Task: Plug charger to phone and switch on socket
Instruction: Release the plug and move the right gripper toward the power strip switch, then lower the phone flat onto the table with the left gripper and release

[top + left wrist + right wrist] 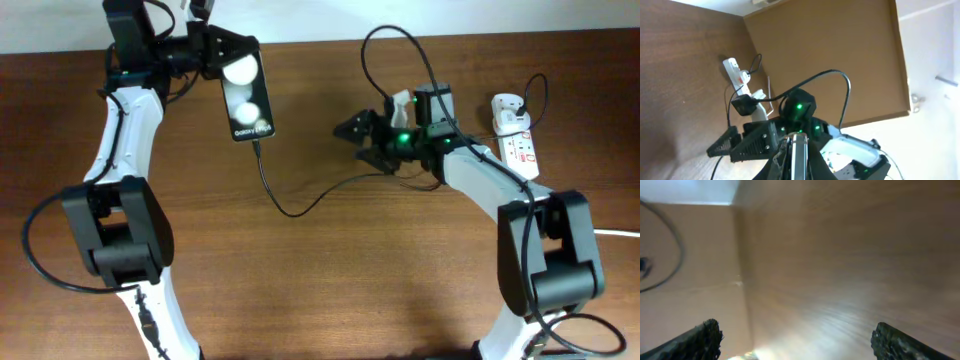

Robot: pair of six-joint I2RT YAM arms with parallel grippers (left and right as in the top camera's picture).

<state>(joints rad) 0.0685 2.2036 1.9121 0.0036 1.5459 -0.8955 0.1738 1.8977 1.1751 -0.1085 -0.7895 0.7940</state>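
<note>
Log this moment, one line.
left pincer shut on glossy black smartphone | right pincer open, empty | thin black charger cable at smartphone's end | white power strip untouched

The phone (248, 95) is held above the table, left of centre, the socket (517, 140) at the far right. The charger (291, 213) runs from the phone's near end rightward, past the right gripper (353, 141) between them.

White arms (125, 130), black joints (115, 230), green LEDs (402, 138)
</note>
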